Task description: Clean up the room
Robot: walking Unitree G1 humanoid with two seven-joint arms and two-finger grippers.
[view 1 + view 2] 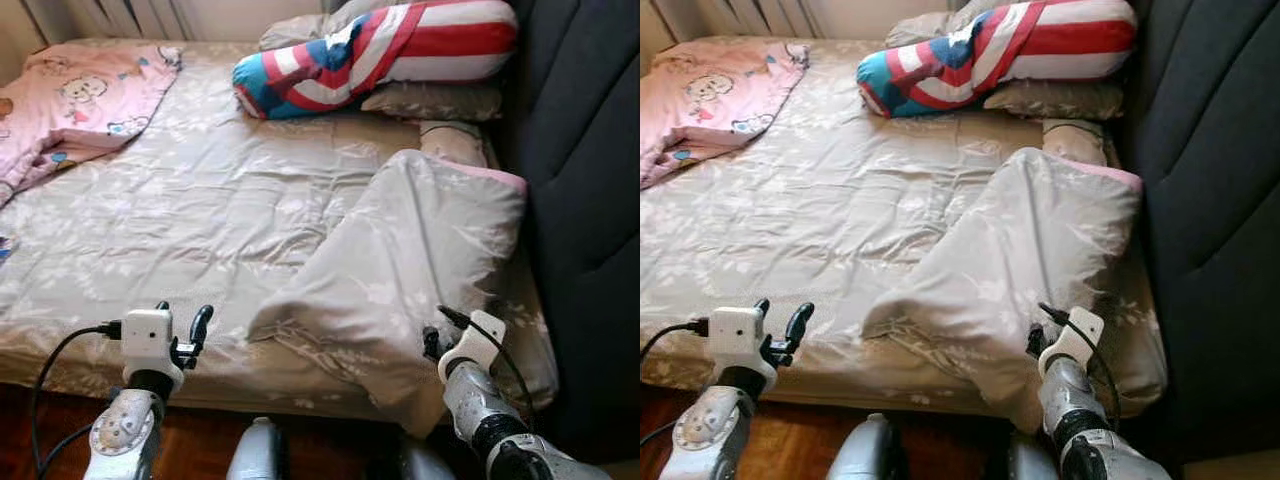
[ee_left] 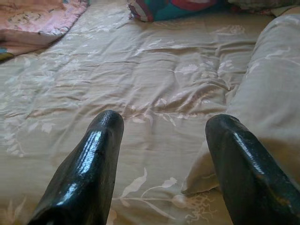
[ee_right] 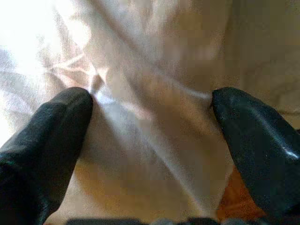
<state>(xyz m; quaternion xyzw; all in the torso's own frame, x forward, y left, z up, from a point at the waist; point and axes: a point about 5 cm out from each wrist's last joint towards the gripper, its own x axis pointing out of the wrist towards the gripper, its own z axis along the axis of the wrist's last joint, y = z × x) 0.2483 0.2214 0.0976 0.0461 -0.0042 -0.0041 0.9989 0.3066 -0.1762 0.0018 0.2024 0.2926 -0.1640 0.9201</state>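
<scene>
A beige flowered duvet covers the bed, and a separate folded blanket lies on its right side and hangs over the front edge. My left gripper hovers open above the bed's front edge, left of the folded blanket. In the left wrist view its fingers stand wide apart, with flat duvet between them and the folded blanket's corner beside one finger. My right gripper is open, pressed up to the hanging fold of the blanket, with cloth spanning the gap between its fingers.
A pink cartoon-print blanket lies bunched at the bed's far left. A red, white and blue striped pillow rests on beige pillows at the head. A dark padded headboard runs along the right. Wooden floor shows below the bed edge.
</scene>
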